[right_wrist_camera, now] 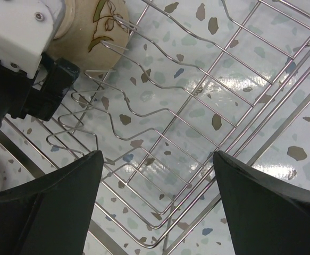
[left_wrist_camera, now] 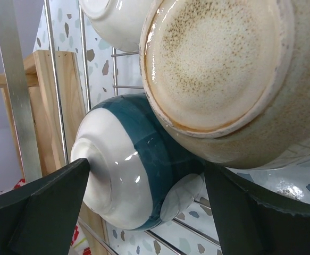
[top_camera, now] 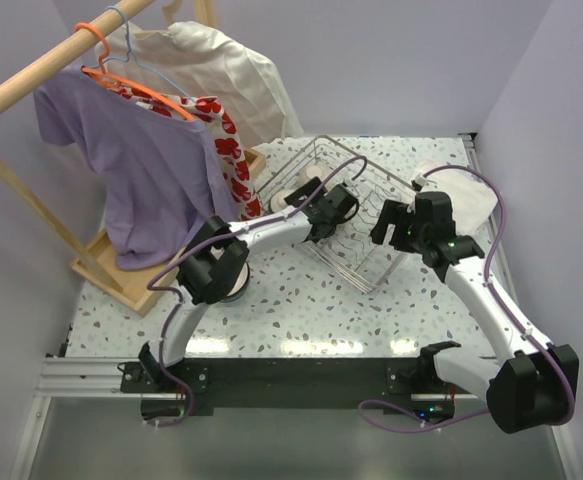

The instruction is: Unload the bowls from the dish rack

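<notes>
1. Position of the work: the dish rack (top_camera: 371, 268) stands on the counter (top_camera: 301, 300), right of centre. The bowls seen in it are grouped at its far-left end.
2. Left claw (left_wrist_camera: 147, 167): open, inside the rack, with its two fingers set either side of the teal-banded bowl (left_wrist_camera: 136, 183). One finger (left_wrist_camera: 43, 207) appears to touch the bowl's foot. The other finger (left_wrist_camera: 261, 212) lies just beside the rim side, and contact there cannot be confirmed.
3. Attitude of the teal-banded bowl: on its side among the wires. Its axis, foot to mouth, runs across the claw opening from finger to finger. Closing would therefore press on foot and rim rather than across the round wall.
4. Neighbours: a speckled beige bowl (left_wrist_camera: 218, 79) leans over the teal-banded one and seems to touch or overlap it. A white bowl (left_wrist_camera: 117, 21) sits beyond both.
5. Right claw (right_wrist_camera: 157, 156): open, holding nothing. It hangs over the near-right section of the rack, which shows only bare wires and dividers.
6. Governing relation: the left arm is at the bowls, while the right claw is well apart from them. The next lift most likely falls to the left claw.
7. Caution: the leaning beige bowl may shift or drop onto the wires when its neighbour is withdrawn.
</notes>
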You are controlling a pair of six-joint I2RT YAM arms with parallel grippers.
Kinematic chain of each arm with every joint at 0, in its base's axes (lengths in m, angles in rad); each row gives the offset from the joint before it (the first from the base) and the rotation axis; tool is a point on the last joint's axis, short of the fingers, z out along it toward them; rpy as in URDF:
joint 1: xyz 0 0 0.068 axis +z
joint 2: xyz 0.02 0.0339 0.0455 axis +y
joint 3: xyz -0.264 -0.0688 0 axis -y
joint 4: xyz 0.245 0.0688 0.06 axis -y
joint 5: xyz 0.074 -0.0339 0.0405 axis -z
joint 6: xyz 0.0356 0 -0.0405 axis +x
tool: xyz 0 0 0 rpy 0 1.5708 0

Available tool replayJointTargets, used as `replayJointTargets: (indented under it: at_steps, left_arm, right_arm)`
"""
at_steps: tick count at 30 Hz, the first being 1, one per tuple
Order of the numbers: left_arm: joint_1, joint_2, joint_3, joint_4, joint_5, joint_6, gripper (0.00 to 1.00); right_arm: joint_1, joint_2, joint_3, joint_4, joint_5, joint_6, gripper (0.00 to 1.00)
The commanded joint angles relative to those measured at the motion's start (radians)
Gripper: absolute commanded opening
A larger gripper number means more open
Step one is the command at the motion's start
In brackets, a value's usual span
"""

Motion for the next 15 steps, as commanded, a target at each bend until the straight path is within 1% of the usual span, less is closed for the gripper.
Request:
replayJointTargets:
  at_steps: [1, 3, 4, 6, 7, 12, 15]
  left_arm:
    - [0.001, 0.037, -0.03, -0.013, -0.004, -0.014, 0.89]
    - [-0.001, 0.024, -0.032, -0.013, -0.004, -0.014, 0.84]
    - [-0.004, 0.017, -0.032, -0.012, -0.008, -0.011, 0.79]
    - [-0.01, -0.005, -0.032, -0.012, -0.014, -0.01, 0.74]
    - [-0.013, -0.012, -0.03, -0.012, -0.022, -0.007, 0.68]
    - [-0.031, -0.068, -0.03, -0.009, -0.062, 0.006, 0.61]
    - [-0.036, -0.091, -0.033, -0.004, -0.063, 0.007, 0.61]
  right_arm:
    - [-0.002, -0.019, -0.005, 0.043, -0.007, 0.004, 0.88]
    - [-0.003, -0.019, -0.005, 0.043, -0.007, 0.006, 0.88]
    - [-0.003, -0.02, -0.005, 0.042, -0.007, 0.006, 0.88]
    - [-0.003, -0.02, -0.005, 0.043, -0.007, 0.006, 0.88]
    - [-0.003, -0.02, -0.005, 0.043, -0.007, 0.007, 0.88]
    - [-0.003, -0.025, -0.003, 0.048, -0.007, 0.011, 0.88]
    - [-0.003, -0.028, -0.003, 0.048, -0.007, 0.009, 0.88]
